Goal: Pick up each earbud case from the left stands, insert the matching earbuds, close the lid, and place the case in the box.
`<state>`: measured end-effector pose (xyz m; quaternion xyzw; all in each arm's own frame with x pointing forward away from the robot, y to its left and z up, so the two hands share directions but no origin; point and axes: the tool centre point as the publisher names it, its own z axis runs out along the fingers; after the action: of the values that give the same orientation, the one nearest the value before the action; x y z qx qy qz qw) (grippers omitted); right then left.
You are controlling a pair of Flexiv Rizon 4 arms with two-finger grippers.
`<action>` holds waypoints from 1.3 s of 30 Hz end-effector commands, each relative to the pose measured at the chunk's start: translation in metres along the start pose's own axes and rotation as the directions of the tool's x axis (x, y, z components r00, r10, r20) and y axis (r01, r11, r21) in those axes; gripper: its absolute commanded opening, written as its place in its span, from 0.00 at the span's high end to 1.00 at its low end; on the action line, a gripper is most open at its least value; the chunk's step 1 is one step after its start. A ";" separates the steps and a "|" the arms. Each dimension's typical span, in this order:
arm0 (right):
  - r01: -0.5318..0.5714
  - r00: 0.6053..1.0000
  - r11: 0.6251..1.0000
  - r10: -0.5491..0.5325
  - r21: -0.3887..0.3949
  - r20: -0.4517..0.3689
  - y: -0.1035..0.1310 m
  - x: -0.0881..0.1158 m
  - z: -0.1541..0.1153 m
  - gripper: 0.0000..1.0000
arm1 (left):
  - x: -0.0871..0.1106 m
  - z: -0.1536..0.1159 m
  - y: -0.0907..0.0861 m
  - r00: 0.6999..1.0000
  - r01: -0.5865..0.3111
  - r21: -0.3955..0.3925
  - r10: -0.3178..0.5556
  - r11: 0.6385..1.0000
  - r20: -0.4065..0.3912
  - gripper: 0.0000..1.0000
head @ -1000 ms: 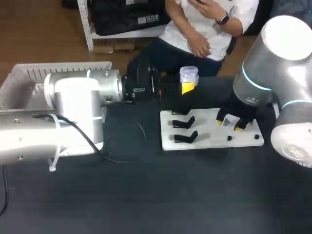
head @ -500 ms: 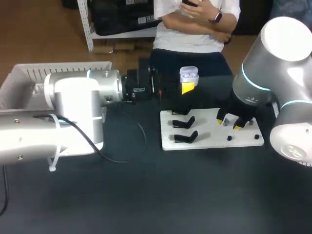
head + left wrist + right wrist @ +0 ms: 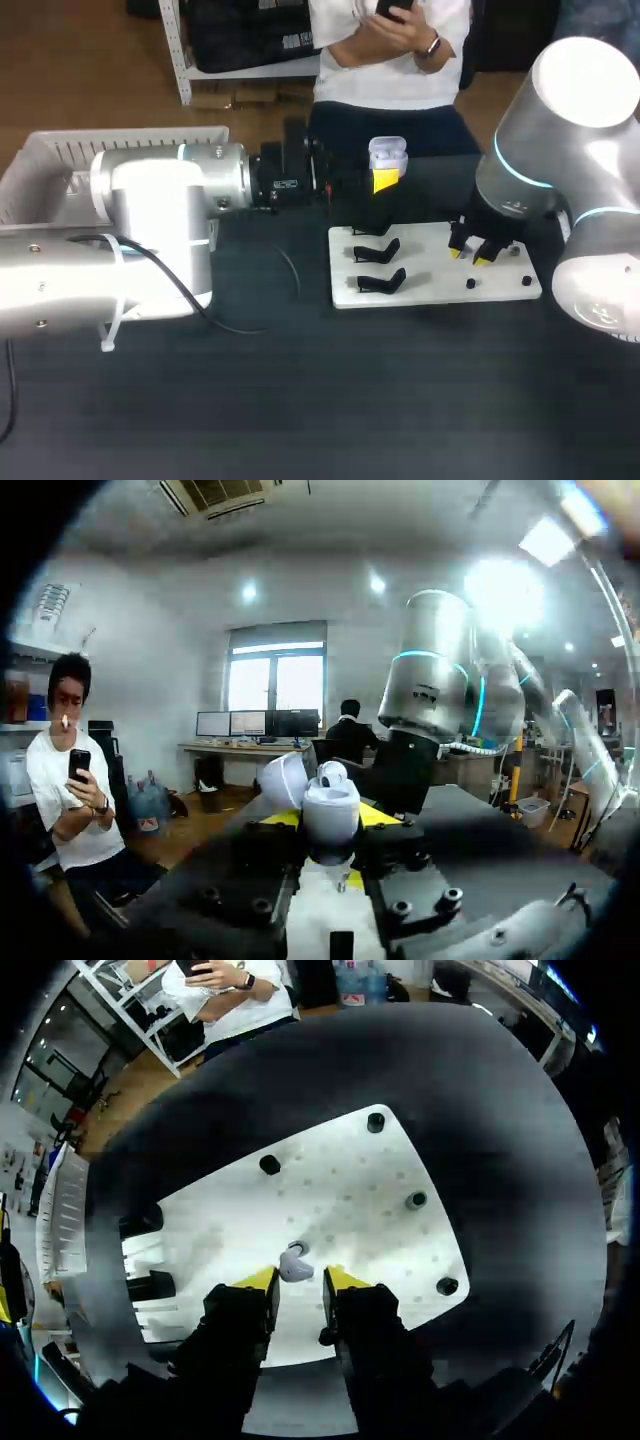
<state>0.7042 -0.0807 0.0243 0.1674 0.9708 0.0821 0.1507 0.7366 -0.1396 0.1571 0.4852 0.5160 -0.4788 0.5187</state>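
My left end effector (image 3: 328,822) was closed on the open case (image 3: 330,802), held high behind the white board (image 3: 430,270). My right end effector (image 3: 298,1280) hung slightly open over the earbud (image 3: 295,1263), which lay on the board. I judged it best to descend straight, centre the earbud, and close gently.

White earbud case (image 3: 388,152), yellow-tipped right gripper (image 3: 297,1282), white board (image 3: 345,1195) with black stands (image 3: 382,281) and pegs (image 3: 270,1164), dark table (image 3: 350,400).

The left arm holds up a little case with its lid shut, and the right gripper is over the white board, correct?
No: the case is open, as the left wrist view shows. The left gripper does hold it up, and the right gripper is over the white board.
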 end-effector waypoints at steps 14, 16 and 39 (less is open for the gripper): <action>0.017 1.000 1.000 -0.017 0.008 0.005 0.004 -0.004 0.004 0.78 | 0.001 0.000 -0.002 1.000 -0.005 -0.008 0.005 1.000 0.006 1.00; 0.018 1.000 1.000 -0.018 0.010 0.005 0.004 -0.004 0.005 0.91 | 0.001 0.000 -0.002 1.000 -0.005 -0.008 0.005 1.000 0.006 1.00; 0.391 0.919 0.916 -0.394 -0.085 -0.016 0.012 0.026 -0.081 1.00 | 0.001 0.000 -0.002 1.000 -0.005 -0.008 0.005 1.000 0.006 1.00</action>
<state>0.6810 -0.0619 0.0690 0.0325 0.9843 0.0694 0.1589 0.7366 -0.1397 0.1571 0.4852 0.5160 -0.4788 0.5187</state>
